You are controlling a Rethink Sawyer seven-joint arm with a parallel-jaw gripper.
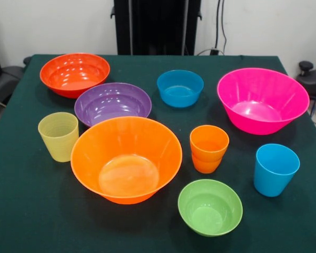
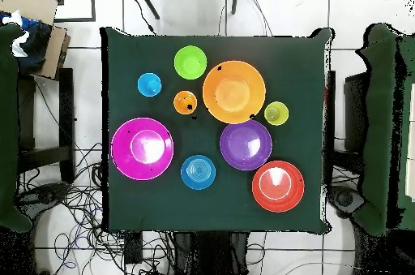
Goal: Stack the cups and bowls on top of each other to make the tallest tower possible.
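Note:
The vessels stand apart and upright on the dark green table. The large orange bowl is at front centre, the hot pink bowl at right. The purple bowl and red-orange bowl are at back left, the small blue bowl at back centre, the lime green bowl at front. The pale yellow-green ribbed cup is at left, the orange cup in the middle, the sky blue cup at right. The yellow cup is visible. The gripper is out of view in both views.
The robot's black pedestal stands behind the table's far edge. In the overhead view, the table has other green-covered tables on both sides and cables on the floor around it.

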